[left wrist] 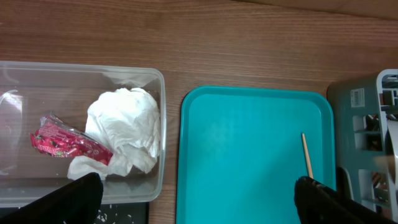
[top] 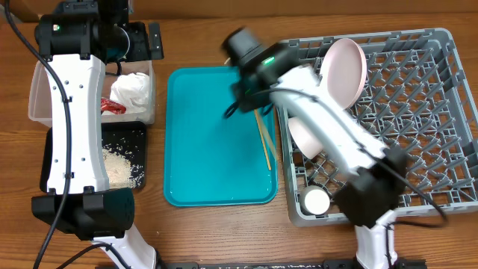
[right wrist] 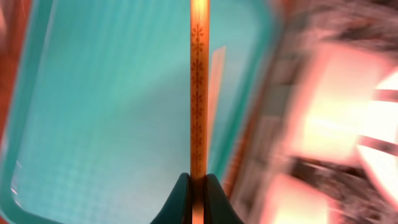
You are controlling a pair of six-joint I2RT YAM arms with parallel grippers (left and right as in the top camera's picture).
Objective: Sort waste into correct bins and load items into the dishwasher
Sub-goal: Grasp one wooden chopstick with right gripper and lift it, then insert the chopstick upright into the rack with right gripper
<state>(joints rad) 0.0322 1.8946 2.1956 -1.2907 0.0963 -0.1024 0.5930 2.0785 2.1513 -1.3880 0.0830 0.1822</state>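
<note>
Right gripper (right wrist: 198,186) pinching one wooden chopstick (right wrist: 198,93) over the teal tray (right wrist: 93,124).
The chopstick is clamped between the pressed-together jaws and runs straight out ahead of them. A second chopstick (right wrist: 215,74) lies just to its right on the tray, and the blurred grey dish rack (top: 418,112) is farther right. The left gripper (left wrist: 194,202) hangs with jaws spread wide; ahead and to their left, the clear tub (left wrist: 158,124) holds the white napkin (left wrist: 124,130) and red wrapper (left wrist: 62,143).
</note>
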